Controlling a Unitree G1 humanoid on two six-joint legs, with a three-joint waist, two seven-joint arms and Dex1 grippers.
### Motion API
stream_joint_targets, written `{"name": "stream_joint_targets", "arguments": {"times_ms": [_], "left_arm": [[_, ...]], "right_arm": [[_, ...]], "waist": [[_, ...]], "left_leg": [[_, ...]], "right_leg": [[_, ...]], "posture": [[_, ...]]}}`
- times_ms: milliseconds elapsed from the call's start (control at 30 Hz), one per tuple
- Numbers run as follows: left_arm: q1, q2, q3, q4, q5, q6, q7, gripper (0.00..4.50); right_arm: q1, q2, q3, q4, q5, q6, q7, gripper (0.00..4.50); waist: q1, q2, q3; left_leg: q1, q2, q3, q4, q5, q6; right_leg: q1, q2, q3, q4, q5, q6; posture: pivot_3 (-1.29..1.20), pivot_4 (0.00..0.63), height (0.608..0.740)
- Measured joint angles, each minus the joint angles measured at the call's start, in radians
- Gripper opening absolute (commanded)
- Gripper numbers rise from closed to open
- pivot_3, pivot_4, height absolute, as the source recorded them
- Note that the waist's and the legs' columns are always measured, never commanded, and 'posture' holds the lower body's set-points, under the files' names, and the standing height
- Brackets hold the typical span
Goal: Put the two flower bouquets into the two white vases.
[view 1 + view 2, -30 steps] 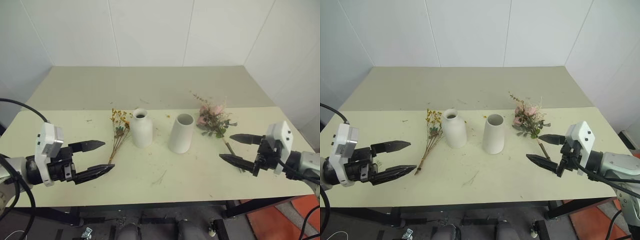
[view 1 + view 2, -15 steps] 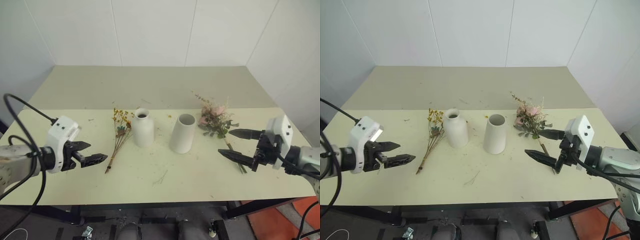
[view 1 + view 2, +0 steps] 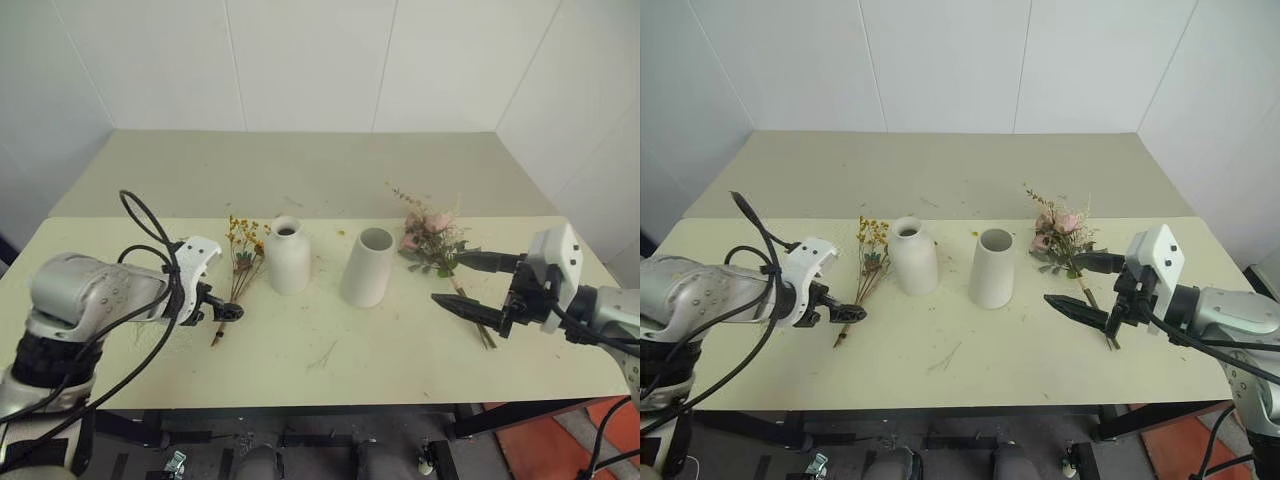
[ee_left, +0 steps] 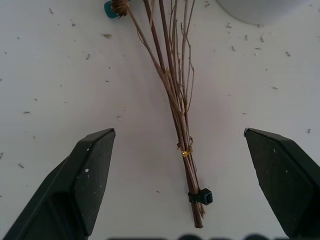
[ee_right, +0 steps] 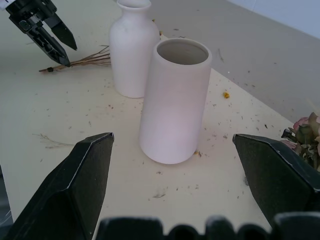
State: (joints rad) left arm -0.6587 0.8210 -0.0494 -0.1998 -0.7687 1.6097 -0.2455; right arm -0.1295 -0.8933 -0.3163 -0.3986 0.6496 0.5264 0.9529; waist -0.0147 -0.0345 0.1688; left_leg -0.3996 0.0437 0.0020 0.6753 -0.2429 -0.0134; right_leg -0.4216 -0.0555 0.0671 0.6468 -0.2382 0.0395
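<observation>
Our left gripper point(image 4: 185, 150) gapes wide over the yellow spray point(image 4: 175, 100), its stems between the fingers. Our right gripper point(image 5: 172, 165) gapes wide, empty, the cylinder vase point(image 5: 173, 100) ahead.

A bare test room (white panelled walls point(image 3: 300, 60), plain table point(image 3: 300, 170)).

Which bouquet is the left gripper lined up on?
The thin yellow-orange spray lying left of the bottle vase; its brown stems sit between the open left gripper fingers. The pink rose bunch lies by the right gripper.
</observation>
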Motion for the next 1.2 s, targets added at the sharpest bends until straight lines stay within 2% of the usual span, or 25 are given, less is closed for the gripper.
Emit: {"name": "stream_joint_targets", "arguments": {"times_ms": [233, 267, 367, 733, 1067, 1200], "left_arm": [[-0.067, -0.066, -0.083, 0.098, 0.112, -0.001, -0.003, 4.5], [-0.071, -0.071, -0.085, 0.105, 0.122, -0.002, -0.006, 4.32], [-0.076, -0.09, -0.086, 0.133, 0.159, -0.018, -0.014, 3.63], [-0.061, -0.094, -0.047, 0.159, 0.25, -0.038, -0.052, 0.17], [-0.013, -0.092, 0.065, 0.157, 0.302, -0.075, -0.049, 0.08], [-0.01, -0.128, 0.216, 0.155, 0.3, -0.183, -0.053, 0.08]], "right_arm": [[0.019, 0.002, -0.008, -0.024, 0.001, 0.0, -0.006, 4.48], [0.019, 0.003, -0.008, -0.025, 0.001, 0.0, -0.006, 4.5], [0.022, 0.003, -0.01, -0.026, 0.001, 0.0, -0.009, 4.5], [0.029, 0.003, -0.013, -0.039, 0.002, 0.0, -0.015, 4.5], [0.023, 0.003, -0.012, -0.038, 0.002, 0.0, -0.015, 4.5], [0.019, 0.003, -0.012, -0.036, 0.002, 0.0, -0.015, 4.5]], "waist": [[0.001, 0.001, 0.0], [0.001, 0.001, -0.001], [0.002, 0.003, -0.002], [0.001, 0.006, -0.003], [-0.003, 0.005, -0.003], [0.001, 0.005, -0.003]], "left_leg": [[0.001, 0.0, 0.0, 0.0, 0.0, 0.0], [0.001, -0.001, 0.0, 0.0, 0.0, 0.0], [0.003, -0.001, 0.0, 0.0, 0.0, 0.0], [0.002, -0.001, 0.0, 0.0, 0.0, 0.0], [0.001, -0.001, -0.001, 0.0, 0.0, 0.0], [0.0, -0.001, -0.001, 0.001, 0.0, 0.0]], "right_leg": [[0.001, 0.0, 0.0, 0.001, 0.0, 0.0], [0.001, 0.0, 0.0, 0.001, 0.0, 0.0], [0.003, 0.0, 0.0, 0.001, 0.0, 0.0], [0.002, -0.001, 0.0, 0.001, 0.0, 0.0], [0.001, 0.0, 0.0, 0.001, 0.0, 0.0], [0.0, -0.001, 0.0, 0.0, 0.0, 0.001]], "posture": [[0.0, 0.15, 0.74], [0.0, 0.15, 0.74], [0.0, 0.15, 0.74], [0.0, 0.15, 0.74], [0.0, 0.15, 0.74], [0.0, 0.15, 0.74]]}}
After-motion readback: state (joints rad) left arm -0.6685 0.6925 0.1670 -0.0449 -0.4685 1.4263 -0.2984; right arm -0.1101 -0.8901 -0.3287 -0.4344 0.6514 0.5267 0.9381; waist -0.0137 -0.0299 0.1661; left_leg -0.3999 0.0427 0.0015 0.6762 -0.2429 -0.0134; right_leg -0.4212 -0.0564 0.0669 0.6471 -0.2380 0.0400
